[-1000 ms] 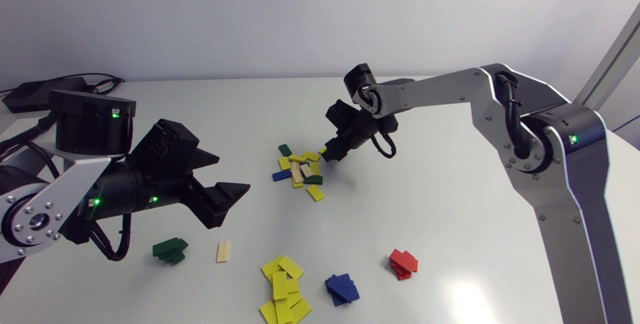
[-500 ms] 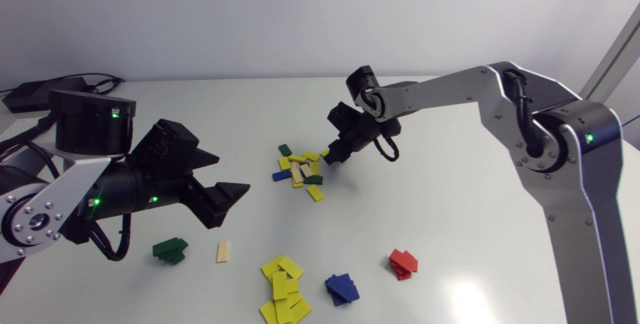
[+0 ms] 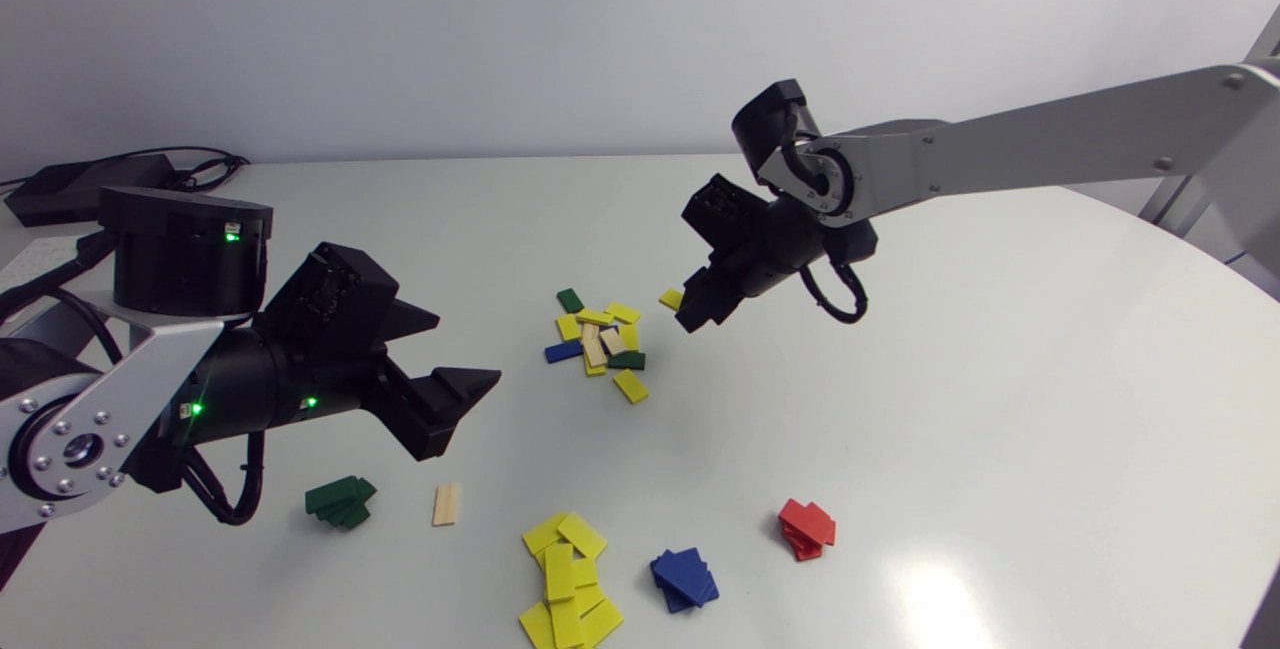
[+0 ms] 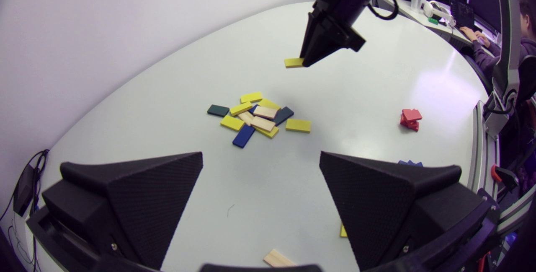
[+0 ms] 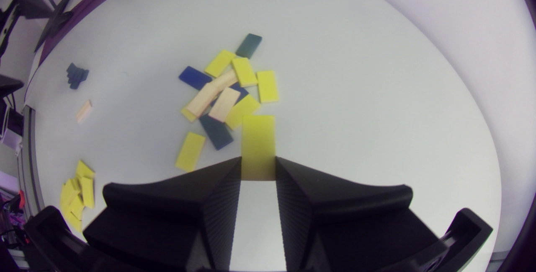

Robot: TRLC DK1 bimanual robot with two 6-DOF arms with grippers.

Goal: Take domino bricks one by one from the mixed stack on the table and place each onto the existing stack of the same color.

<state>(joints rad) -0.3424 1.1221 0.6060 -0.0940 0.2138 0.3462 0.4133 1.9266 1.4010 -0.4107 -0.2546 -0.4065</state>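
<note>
A flat black box [image 3: 85, 187] sat at the far left corner of the pale table [image 3: 1000, 379], black cables [image 3: 205, 165] looping just beside it along the table's back edge. Glare [image 3: 930, 594] shone on the table's near right part.

light: bright, even, from overhead | glare: pale sheen on the table [image 3: 930, 584] well to the near right of the mixed pile [image 3: 600, 339], past the red stack [image 3: 806, 529] | shadows: soft and faint, tight under the pile's bricks | wrist views: table edge bows away from the pile
</note>
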